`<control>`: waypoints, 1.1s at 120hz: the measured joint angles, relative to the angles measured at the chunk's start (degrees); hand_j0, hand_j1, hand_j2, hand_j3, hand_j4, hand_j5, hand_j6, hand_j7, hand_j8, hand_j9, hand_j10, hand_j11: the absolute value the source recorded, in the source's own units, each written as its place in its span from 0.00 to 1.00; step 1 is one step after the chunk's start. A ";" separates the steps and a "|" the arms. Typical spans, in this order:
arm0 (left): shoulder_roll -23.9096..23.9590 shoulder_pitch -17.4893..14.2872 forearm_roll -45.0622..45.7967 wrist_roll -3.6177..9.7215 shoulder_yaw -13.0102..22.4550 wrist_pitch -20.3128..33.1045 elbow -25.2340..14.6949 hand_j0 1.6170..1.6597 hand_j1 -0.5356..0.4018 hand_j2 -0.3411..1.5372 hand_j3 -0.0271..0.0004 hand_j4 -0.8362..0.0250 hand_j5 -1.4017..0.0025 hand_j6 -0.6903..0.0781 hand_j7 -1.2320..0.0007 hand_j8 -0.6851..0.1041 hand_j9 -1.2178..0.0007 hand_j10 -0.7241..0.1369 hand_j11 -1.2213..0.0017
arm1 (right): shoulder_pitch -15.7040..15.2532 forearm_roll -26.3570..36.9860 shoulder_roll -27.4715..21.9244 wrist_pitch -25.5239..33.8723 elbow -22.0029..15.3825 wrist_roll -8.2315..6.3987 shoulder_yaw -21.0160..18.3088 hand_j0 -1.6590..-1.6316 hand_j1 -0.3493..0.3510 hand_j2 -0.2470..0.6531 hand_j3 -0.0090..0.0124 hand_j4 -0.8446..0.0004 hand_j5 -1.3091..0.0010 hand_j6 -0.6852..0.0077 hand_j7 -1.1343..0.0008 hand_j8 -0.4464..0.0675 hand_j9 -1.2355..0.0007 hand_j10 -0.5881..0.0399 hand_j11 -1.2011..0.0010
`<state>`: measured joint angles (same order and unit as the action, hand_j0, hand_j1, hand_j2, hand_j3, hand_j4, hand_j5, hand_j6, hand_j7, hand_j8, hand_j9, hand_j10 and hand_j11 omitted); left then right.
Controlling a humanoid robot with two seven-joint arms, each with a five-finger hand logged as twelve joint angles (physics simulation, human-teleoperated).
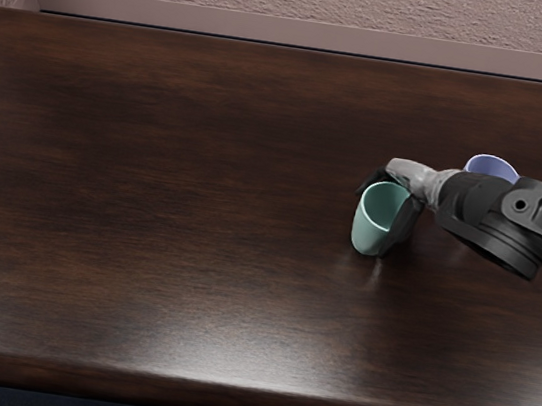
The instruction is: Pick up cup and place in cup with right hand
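Right hand (418, 179) reaching in — fingers (404, 225) gripping the green cup (371, 229). Its arm partly hides the blue cup (490, 166).

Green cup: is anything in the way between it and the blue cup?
In this view, the robot hand and its arm cross the gap between green cup and blue cup. I see nothing else there.

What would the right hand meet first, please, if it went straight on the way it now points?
Most likely the green cup, which the right hand partly surrounds in this view; whether they touch is hard to judge from this one angle.
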<state>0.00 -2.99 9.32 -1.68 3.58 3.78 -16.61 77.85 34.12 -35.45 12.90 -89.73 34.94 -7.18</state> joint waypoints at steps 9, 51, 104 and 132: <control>0.00 0.00 0.00 0.00 -0.02 0.00 0.00 0.96 0.94 0.18 0.98 0.97 0.99 0.89 1.00 0.86 1.00 0.84 0.99 | -0.14 -0.49 -0.50 0.25 0.30 -0.01 1.90 0.41 0.31 0.11 0.38 0.46 0.49 0.45 0.45 0.24 0.46 0.27 0.44; 0.00 0.00 0.00 -0.01 -0.01 0.00 0.00 0.96 0.94 0.18 0.99 0.97 0.99 0.89 1.00 0.86 1.00 0.84 0.99 | 1.72 -1.65 -10.41 -1.15 0.93 -0.05 8.24 0.57 0.32 0.04 0.34 0.48 0.41 0.49 0.41 0.32 0.41 0.31 0.39; 0.00 0.00 -0.01 -0.01 -0.01 0.00 0.00 0.96 0.94 0.18 0.99 0.97 0.99 0.89 1.00 0.86 1.00 0.84 0.99 | 5.02 -1.97 -22.70 -7.86 1.03 -0.01 12.73 0.62 0.33 0.05 0.33 0.44 0.43 0.49 0.40 0.34 0.40 0.31 0.38; 0.00 0.00 -0.01 0.00 -0.01 0.00 0.00 0.96 0.94 0.18 0.98 0.97 0.99 0.89 1.00 0.86 1.00 0.84 0.99 | 4.91 -1.95 -22.06 -14.88 4.86 0.01 12.39 0.61 0.33 0.05 0.33 0.43 0.45 0.49 0.40 0.33 0.41 0.31 0.38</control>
<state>0.00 -2.99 9.31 -1.68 3.57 3.78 -16.61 82.76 32.18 -57.52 -1.98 -84.87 34.95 5.20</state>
